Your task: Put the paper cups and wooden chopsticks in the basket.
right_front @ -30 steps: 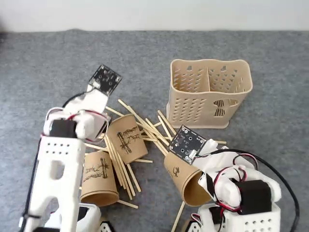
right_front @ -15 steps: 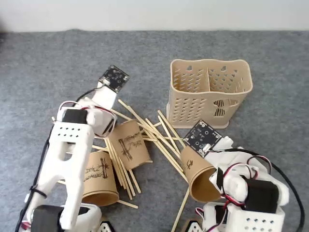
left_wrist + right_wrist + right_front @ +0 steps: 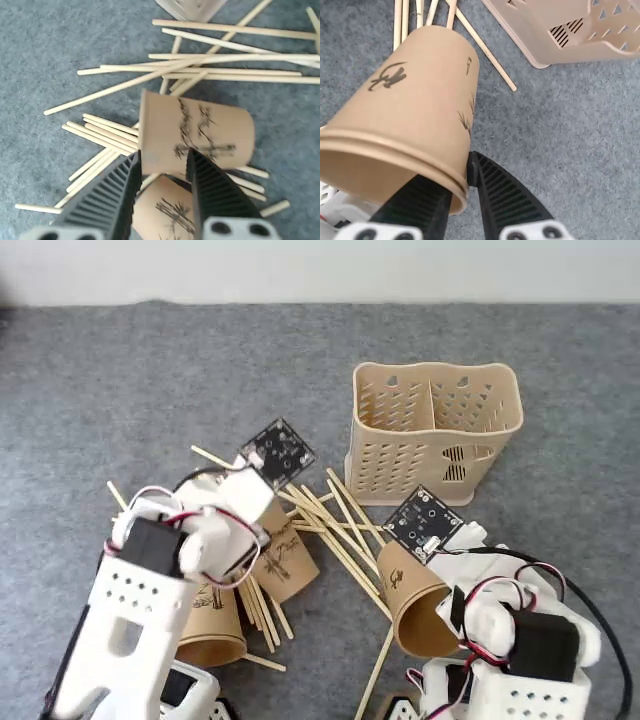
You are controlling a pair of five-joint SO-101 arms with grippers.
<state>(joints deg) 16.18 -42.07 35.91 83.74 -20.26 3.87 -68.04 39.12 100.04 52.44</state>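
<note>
Three brown paper cups show in the high view. One cup is tilted, rim toward the near edge, with my right gripper shut on its rim, one finger inside and one outside. A second cup lies on its side among wooden chopsticks, and my left gripper hovers open just over its rim end. The third cup lies partly under the left arm. The beige slotted basket stands upright beyond the chopsticks.
Grey carpet covers the table, with a pale wall along the far side. Loose chopsticks fan out between the cups and the basket. One chopstick lies beside the right arm's base. Bare carpet stretches to the far left and right of the basket.
The left arm has swung right and down over the lying cup. The right arm carried its cup slightly right early on, then held nearly still.
</note>
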